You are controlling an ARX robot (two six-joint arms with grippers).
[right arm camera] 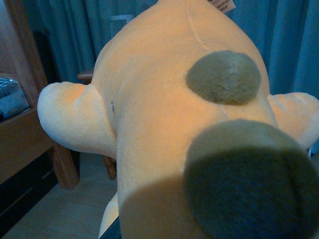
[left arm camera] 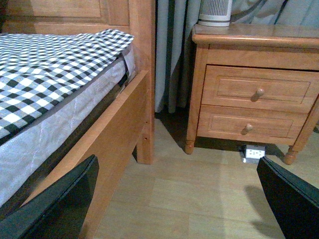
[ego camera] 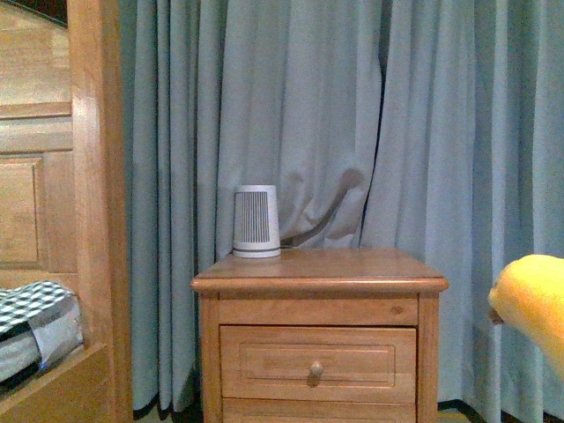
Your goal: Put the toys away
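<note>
The orange-yellow plush toy (right arm camera: pixel 159 109) fills the right wrist view, with grey-brown round patches on its soft body. My right gripper is shut on the plush toy, and its fingers are hidden beneath the plush. In the front view a rounded yellow end of the plush toy (ego camera: pixel 534 300) pokes in at the right edge, held in the air to the right of the nightstand. My left gripper (left arm camera: pixel 182 199) is open low over the wooden floor, with nothing between its dark fingers (left arm camera: pixel 55 204).
A wooden nightstand (ego camera: pixel 319 284) with drawers stands ahead, a white ribbed device (ego camera: pixel 256 222) on its top. A wooden bed frame (left arm camera: pixel 112 129) with a checked sheet (left arm camera: pixel 45 64) is at the left. Blue curtains (ego camera: pixel 352 115) hang behind. A white outlet box (left arm camera: pixel 254 152) lies under the nightstand.
</note>
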